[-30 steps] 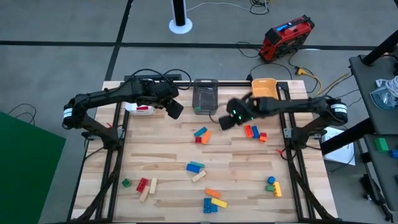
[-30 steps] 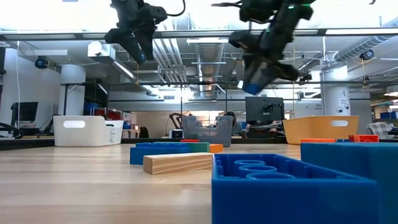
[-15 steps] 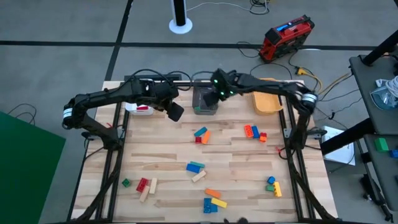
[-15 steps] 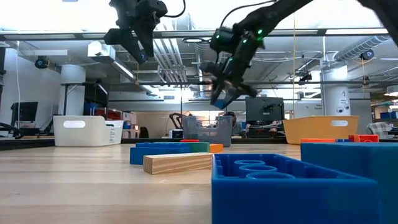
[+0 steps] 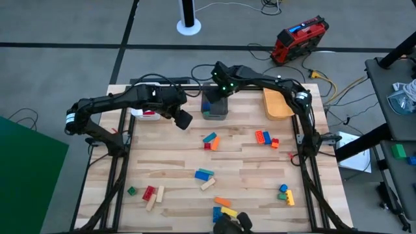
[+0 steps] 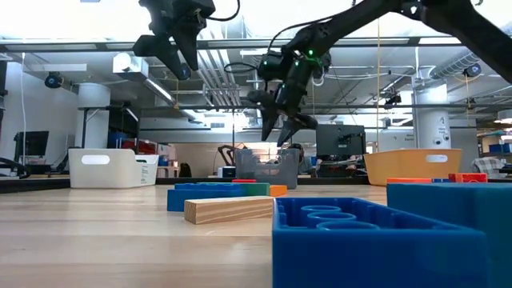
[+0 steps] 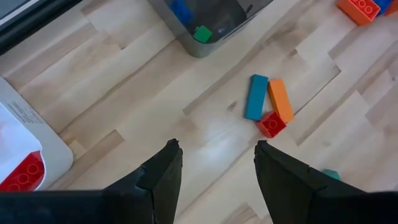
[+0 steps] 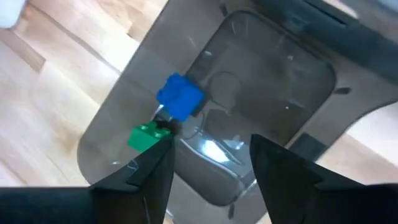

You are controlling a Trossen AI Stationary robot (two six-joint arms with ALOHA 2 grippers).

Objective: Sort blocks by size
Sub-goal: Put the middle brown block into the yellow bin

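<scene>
the right gripper [image 8: 208, 163] hangs released over the grey translucent bin [image 5: 214, 104], where a small blue block [image 8: 180, 97] lies beside a green one [image 8: 145, 136]. the left gripper [image 7: 214, 163] waits open. descending risks clipping the bin's rim.

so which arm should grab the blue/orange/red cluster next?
Left. Its open pincer hovers near that cluster, seen just ahead in its wrist view. The right pincer, also open, is over the grey bin.

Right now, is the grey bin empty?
No. The grey bin holds a blue block and a green block.
</scene>
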